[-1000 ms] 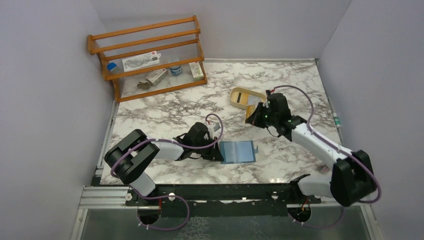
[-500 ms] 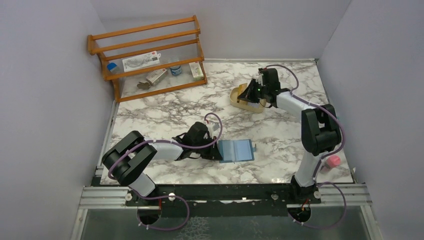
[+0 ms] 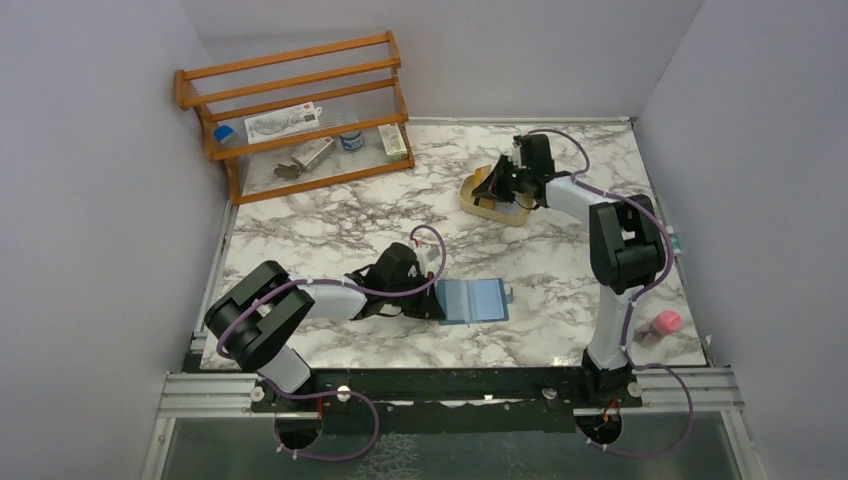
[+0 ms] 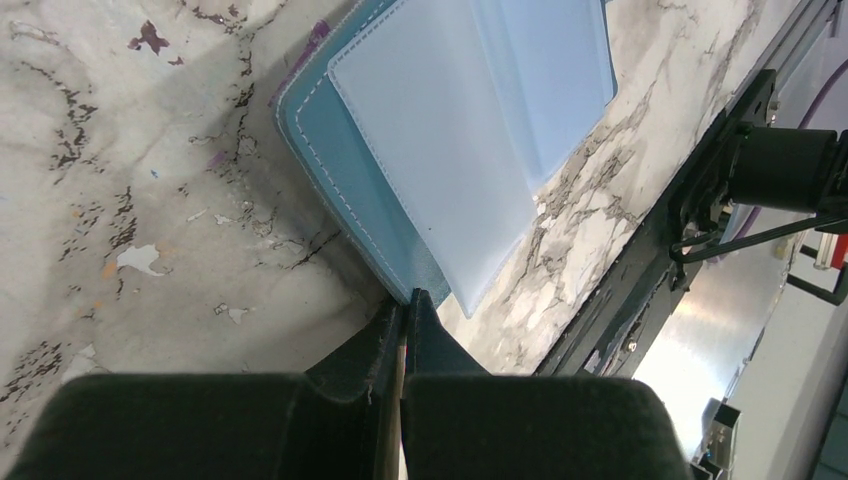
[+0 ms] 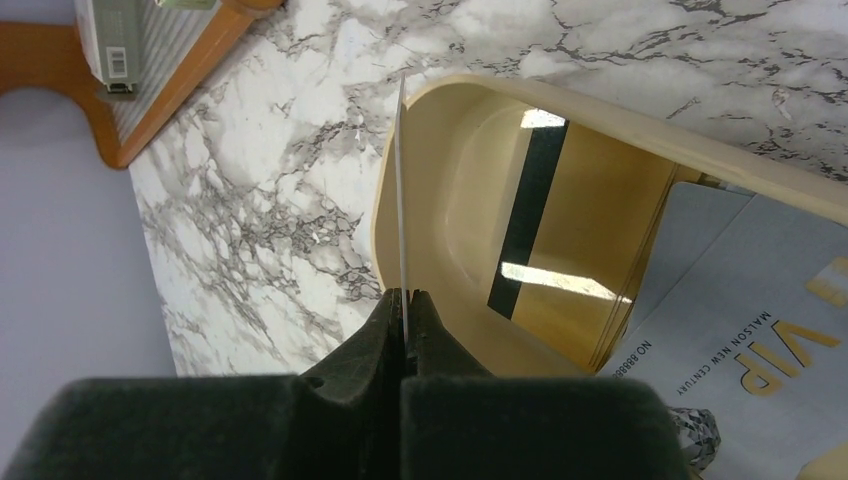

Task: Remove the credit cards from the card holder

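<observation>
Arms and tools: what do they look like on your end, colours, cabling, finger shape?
The left arm and right arm match: white links between bulky black joint housings, each with a thin purple cable looping loosely along it. The left tool and right tool are matte black, with two flat fingers tapering to narrow tips. No markings show.

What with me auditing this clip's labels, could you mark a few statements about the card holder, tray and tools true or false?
1. The left tool pinches the open card holder at its edge. True.
2. The right tool is open and empty. False: it is shut on a credit card, seen edge-on.
3. The tan tray already holds other credit cards. True.
4. The card holder lies in the tray. False: it lies on the marble table, apart from the tray.
</observation>
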`<state>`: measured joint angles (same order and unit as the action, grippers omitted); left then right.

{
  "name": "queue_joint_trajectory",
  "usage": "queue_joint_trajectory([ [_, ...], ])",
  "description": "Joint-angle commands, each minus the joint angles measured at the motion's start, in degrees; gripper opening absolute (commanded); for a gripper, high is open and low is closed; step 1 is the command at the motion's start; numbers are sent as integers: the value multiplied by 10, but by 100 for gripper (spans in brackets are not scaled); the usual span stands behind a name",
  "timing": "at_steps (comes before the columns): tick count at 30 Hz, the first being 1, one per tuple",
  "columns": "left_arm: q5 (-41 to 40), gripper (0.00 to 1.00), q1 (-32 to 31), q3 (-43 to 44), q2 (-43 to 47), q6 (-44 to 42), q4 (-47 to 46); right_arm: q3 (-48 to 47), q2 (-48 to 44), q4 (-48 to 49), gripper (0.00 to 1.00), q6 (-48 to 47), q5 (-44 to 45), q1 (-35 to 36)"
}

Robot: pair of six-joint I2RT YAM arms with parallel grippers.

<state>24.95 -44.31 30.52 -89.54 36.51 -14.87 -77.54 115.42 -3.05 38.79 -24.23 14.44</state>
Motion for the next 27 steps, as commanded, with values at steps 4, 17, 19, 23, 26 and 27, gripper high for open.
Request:
queue_joint_trajectory([
  [4, -78, 0, 5, -5, -33, -42, 76, 27, -8, 6, 1, -5, -2, -3],
  [17, -84, 0, 5, -18, -16, -36, 79, 23, -4, -13, 36, -25, -7, -3],
  [19, -85, 0, 5, -19, -12, -36, 80, 7, -6, -28, 47, -34, -3, -3],
  [23, -86, 0, 5, -19, -11, -36, 80, -51, 2, -109, 49, -71, 16, -3],
  [26, -85, 0, 5, -16, -14, -36, 80, -104, 16, -177, 50, -104, 25, -3],
  [27, -85, 0, 5, -15, -15, -36, 80, -119, 20, -198, 50, -113, 29, -3],
])
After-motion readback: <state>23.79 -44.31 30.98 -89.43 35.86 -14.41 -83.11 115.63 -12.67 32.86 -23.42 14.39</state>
